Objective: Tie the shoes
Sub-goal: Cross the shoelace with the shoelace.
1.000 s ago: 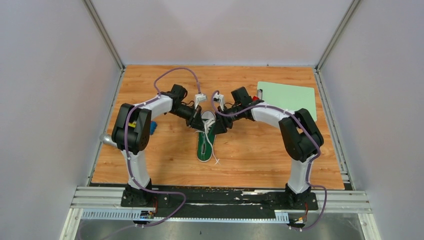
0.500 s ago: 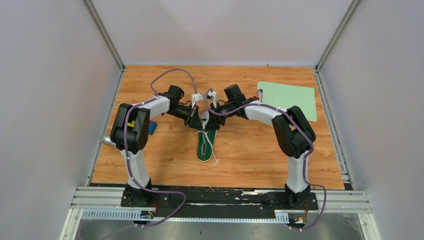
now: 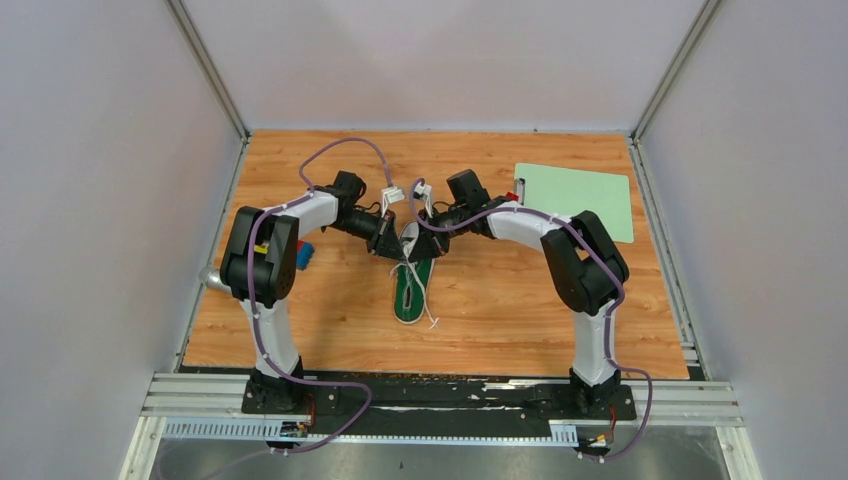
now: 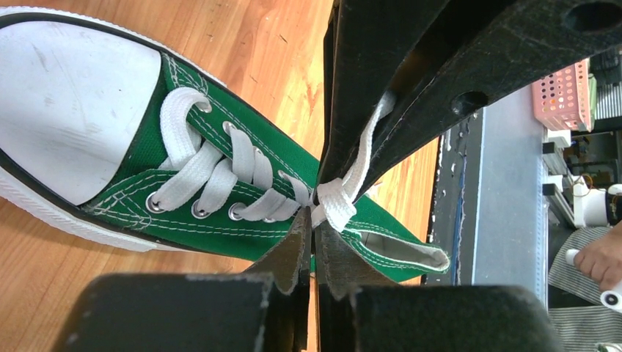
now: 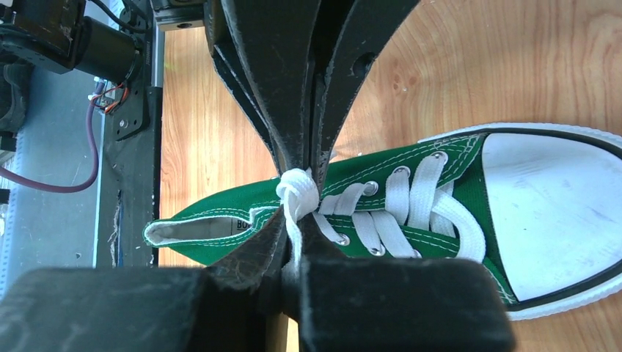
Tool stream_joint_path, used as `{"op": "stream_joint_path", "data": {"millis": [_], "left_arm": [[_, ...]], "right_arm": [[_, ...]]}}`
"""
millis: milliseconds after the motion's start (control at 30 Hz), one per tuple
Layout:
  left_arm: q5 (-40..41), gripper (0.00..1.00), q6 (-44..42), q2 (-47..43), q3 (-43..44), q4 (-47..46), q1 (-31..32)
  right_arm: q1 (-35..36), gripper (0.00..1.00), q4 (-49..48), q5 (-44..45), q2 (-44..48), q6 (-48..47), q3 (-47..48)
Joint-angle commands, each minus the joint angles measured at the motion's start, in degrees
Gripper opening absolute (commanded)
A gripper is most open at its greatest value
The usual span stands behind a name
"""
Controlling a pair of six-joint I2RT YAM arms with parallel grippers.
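The green sneaker (image 3: 410, 292) lies mid-table, white toe cap pointing away from the arm bases. It also shows in the left wrist view (image 4: 220, 139) and the right wrist view (image 5: 411, 169). Its white laces (image 4: 334, 204) are crossed into a knot over the tongue, also visible in the right wrist view (image 5: 297, 192). My left gripper (image 3: 393, 248) (image 4: 314, 238) is shut at the knot on one lace strand. My right gripper (image 3: 430, 245) (image 5: 297, 238) is shut on the other strand from the opposite side. The two grippers nearly touch above the shoe.
A pale green board (image 3: 577, 196) lies at the back right with a small red item (image 3: 513, 197) at its left edge. A blue object (image 3: 305, 253) and a silver object (image 3: 211, 280) sit by the left arm. A loose lace end (image 3: 432, 318) trails beside the heel.
My right gripper has moved left and a little away from the bases, closing in on the left gripper over the shoe. The left gripper has barely moved. The left stays shut, and the right has closed.
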State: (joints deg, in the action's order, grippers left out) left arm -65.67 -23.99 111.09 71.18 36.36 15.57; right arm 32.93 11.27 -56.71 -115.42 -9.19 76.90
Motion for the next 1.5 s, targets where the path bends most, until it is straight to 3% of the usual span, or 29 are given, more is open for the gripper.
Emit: {"op": "stream_joint_path", "data": {"millis": [0, 267, 400, 967, 1200, 1467], "left_arm": [[-0.5, 0.06, -1.9, -2.7, 0.0, 1.6, -0.3], [-0.4, 0.30, -7.3, -3.2, 0.7, 5.9, -0.2], [-1.3, 0.36, -9.7, -3.1, 1.3, 7.7, -0.2], [-2.8, 0.43, -4.8, -0.5, 4.4, 4.9, -0.2], [-1.9, 0.42, -6.0, 0.1, 5.5, 5.9, 0.2], [-2.3, 0.17, -11.4, 2.0, 8.3, 10.5, 1.4]], "right_arm": [[0.2, 0.02, -2.0, -2.8, -0.3, 0.1, 2.1], [0.2, 0.00, -1.9, 1.7, 0.3, 0.7, 1.6], [0.2, 0.00, -2.0, 2.6, 0.5, 0.8, 1.4], [0.2, 0.00, -1.7, 2.0, 1.1, 1.2, 0.7], [0.2, 0.00, -1.7, 1.8, 0.9, 1.4, 1.0], [0.2, 0.00, -1.5, 1.8, 1.1, 1.7, 1.1]]}}
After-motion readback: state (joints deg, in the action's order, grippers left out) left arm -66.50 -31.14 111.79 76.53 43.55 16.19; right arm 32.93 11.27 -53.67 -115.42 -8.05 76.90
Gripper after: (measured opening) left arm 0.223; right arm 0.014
